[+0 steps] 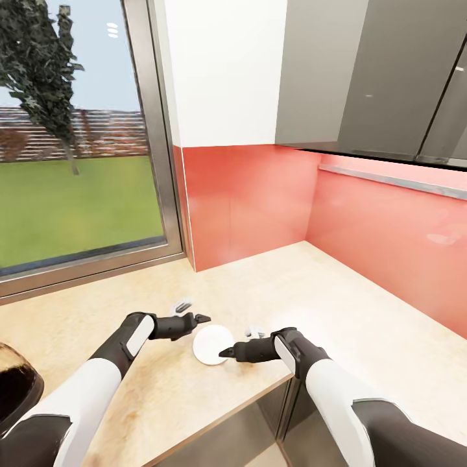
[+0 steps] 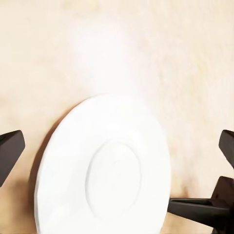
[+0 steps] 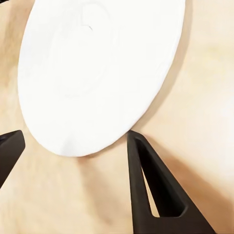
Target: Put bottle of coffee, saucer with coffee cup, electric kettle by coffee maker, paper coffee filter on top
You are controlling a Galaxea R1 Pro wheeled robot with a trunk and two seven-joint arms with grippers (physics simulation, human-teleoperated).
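Head view: unmarked white saucer [image 1: 212, 343] on countertop [image 1: 363, 324] between open left tool [image 1: 198, 322] and open right tool [image 1: 235, 346].

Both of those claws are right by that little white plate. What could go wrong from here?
The saucer lies flat on the countertop, so the open right gripper may struggle to get a finger under its thin rim and could just push it along.

The saucer sits fairly near the counter's front edge, so a shove that way might send it off.

The left gripper and right gripper are close together around the saucer and might bump each other.
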